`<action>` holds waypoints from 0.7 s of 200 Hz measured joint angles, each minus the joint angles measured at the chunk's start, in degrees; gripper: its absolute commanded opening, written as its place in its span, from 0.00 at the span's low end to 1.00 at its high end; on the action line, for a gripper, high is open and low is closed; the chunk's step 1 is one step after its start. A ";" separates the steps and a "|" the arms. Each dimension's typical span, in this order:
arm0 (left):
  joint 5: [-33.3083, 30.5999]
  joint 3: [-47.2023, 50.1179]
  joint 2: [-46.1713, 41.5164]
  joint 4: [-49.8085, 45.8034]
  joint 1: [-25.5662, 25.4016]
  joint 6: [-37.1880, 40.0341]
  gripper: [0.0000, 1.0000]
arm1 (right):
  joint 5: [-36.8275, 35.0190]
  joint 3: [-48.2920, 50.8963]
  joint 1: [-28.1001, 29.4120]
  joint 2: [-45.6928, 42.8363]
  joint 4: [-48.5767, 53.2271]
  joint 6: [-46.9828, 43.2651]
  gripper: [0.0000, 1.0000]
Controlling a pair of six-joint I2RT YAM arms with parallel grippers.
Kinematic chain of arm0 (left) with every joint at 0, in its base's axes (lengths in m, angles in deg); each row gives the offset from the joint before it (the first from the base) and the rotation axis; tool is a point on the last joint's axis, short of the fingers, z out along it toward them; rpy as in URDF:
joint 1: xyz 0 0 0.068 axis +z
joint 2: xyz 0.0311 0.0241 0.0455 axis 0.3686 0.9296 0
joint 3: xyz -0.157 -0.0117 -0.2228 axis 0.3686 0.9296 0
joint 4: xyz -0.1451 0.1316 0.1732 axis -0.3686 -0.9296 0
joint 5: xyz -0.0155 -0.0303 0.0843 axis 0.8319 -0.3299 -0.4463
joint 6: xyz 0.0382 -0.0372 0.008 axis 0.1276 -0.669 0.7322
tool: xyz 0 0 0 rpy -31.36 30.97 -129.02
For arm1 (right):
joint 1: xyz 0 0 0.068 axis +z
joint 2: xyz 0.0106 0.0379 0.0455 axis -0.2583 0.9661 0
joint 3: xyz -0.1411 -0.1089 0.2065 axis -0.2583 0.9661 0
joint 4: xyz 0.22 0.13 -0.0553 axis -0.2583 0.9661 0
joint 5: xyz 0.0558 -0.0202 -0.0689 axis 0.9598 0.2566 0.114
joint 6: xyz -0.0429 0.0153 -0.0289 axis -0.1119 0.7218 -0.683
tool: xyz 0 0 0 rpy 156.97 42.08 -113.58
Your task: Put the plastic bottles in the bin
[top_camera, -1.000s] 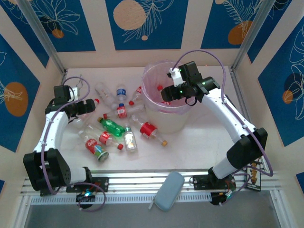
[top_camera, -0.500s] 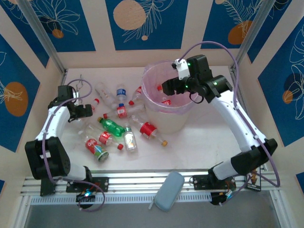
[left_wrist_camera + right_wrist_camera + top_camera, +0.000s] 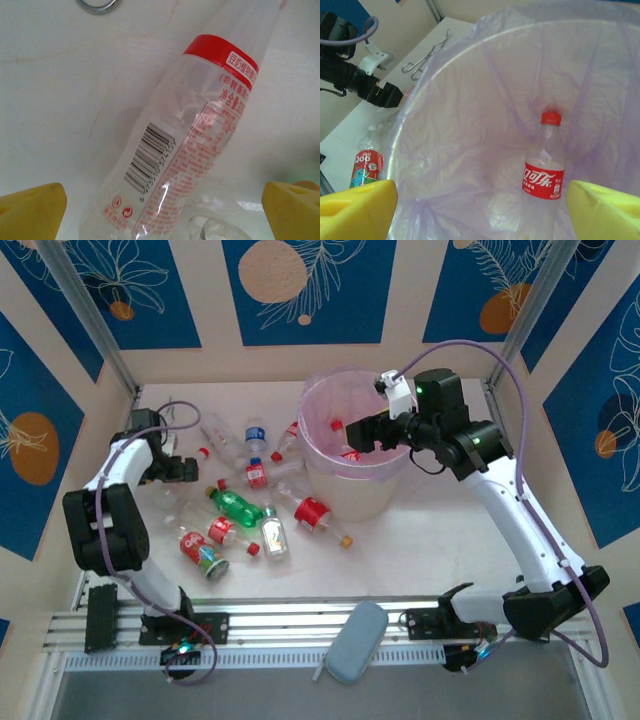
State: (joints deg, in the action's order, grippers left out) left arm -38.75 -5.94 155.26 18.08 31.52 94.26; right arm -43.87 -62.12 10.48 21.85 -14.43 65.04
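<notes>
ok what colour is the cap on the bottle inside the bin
Red. The cap tops the bottle in the bin, clearest in the right wrist view.

The bin (image 3: 352, 495) stands upright at the far middle of the table (image 3: 430, 540) — a big round translucent bucket, pinkish-lilac, tapering downward. Inside it is one clear bottle (image 3: 543, 170) with a red cap and red label, cap up, leaning on the wall. The other plastic bottles lie on their sides left of the bin, loosely scattered — perhaps ten, though the clear ones are hard to count. Among them are a green bottle (image 3: 236, 505), a red-labelled bottle (image 3: 312, 510) nearest the bin's foot and a blue-capped bottle (image 3: 254, 433) farther back. One clear slanted bottle (image 3: 190, 145) shows a red band, barcode and red print.
</notes>
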 measured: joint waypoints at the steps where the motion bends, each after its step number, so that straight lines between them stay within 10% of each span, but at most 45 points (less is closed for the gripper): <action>1: 0.00 -0.11 0.09 -0.07 0.00 0.07 1.00 | 0.02 0.07 -0.04 -0.02 -0.02 0.04 0.88; 140: -1.60 -4.81 12.98 -3.91 0.00 0.59 0.75 | 3.52 3.67 -2.99 -2.16 -4.31 3.58 0.88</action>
State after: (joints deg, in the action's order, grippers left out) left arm -40.35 -10.75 168.24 14.16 31.52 94.85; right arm -40.35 -58.44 7.49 19.68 -18.74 68.62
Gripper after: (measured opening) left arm 0.773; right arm 0.879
